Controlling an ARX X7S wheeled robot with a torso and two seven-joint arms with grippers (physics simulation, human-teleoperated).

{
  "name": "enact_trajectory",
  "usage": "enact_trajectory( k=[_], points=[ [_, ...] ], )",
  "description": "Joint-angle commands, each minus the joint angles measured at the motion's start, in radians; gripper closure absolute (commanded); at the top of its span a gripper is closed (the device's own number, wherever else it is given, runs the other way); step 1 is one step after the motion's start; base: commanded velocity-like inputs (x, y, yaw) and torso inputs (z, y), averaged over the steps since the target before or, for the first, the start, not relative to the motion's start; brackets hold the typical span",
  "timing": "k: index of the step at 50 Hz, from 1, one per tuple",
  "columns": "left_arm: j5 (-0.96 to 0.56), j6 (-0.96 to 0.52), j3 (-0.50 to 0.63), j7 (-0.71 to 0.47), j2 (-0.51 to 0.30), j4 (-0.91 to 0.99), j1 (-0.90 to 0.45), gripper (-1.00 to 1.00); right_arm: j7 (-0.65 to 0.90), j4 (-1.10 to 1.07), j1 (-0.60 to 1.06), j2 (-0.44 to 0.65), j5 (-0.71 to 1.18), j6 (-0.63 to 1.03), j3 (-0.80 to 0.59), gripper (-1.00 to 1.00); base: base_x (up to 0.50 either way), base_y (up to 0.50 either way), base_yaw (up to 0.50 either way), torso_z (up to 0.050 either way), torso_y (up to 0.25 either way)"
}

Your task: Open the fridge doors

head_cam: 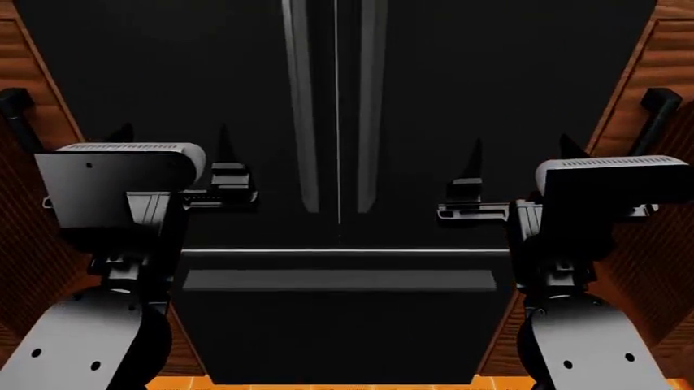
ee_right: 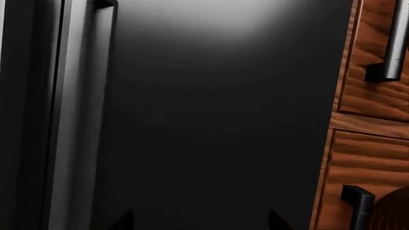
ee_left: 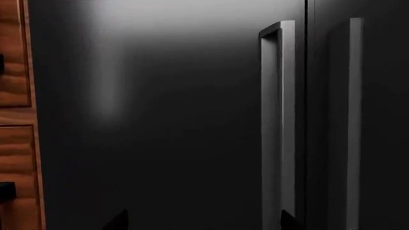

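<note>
Fridge doors: tall glossy black panels (head_cam: 434, 97) with grey vertical bar handles (head_cam: 301, 106) filled the centre frame, closed.
Left gripper (head_cam: 174, 134): fingers spread, empty.
Right gripper (head_cam: 521, 150): fingers spread, empty.

Two fridge doors (head_cam: 217, 97), two claws (head_cam: 174, 138).

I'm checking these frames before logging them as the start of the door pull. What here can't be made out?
- Fridge doors: tops cut off by the head view's upper edge; no inner faces show.
- Door handles: lower ends cut off by the left wrist view's edge.
- Left gripper and right gripper: jaws spread; each wrist view shows only dark tips.
- Cabinet handle: top cut off in the right wrist view.
</note>
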Motion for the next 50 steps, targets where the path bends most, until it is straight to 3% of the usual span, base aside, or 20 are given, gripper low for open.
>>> enact_trajectory(
  k=[1,13,18,38,41,42,50],
  points=[
    [-0.004,-0.027,-0.023,0.010,0.019,0.003,-0.013,-1.00,-0.018,-0.010,-0.006,-0.013,-0.007,0.008,0.019,-1.00,0.00,0.00,0.00,0.000,0.000],
    [-0.071,-0.080,0.027,0.065,0.008,0.017,-0.064,-1.00,-0.013,-0.006,-0.012,-0.008,0.002,0.007,0.013,-1.00,0.00,0.00,0.00,0.000,0.000],
    [-0.080,-0.092,0.059,0.070,0.028,-0.063,-0.159,-1.00,-0.012,0.002,-0.011,-0.007,0.007,0.005,0.013,-1.00,0.00,0.00,0.00,0.000,0.000],
    [-0.031,0.211,0.162,0.114,0.102,-0.668,-0.389,-1.00,-0.006,0.048,-0.020,0.001,0.024,-0.026,0.011,-1.00,0.00,0.00,0.00,0.000,0.000],
    [-0.037,0.214,0.165,0.110,0.099,-0.671,-0.390,-1.00,-0.004,0.048,-0.020,0.002,0.025,-0.026,0.010,-1.00,0.00,0.00,0.00,0.000,0.000],
    [-0.039,0.262,0.158,0.115,0.127,-0.800,-0.440,-1.00,-0.004,0.056,-0.028,0.003,0.027,-0.038,0.014,-1.00,0.00,0.00,0.00,0.000,0.000],
    [-0.066,0.406,0.182,0.080,0.143,-1.037,-0.544,-1.00,-0.003,0.073,-0.028,0.006,0.035,-0.050,0.016,-1.00,0.00,0.00,0.00,0.000,0.000]
  ],
)
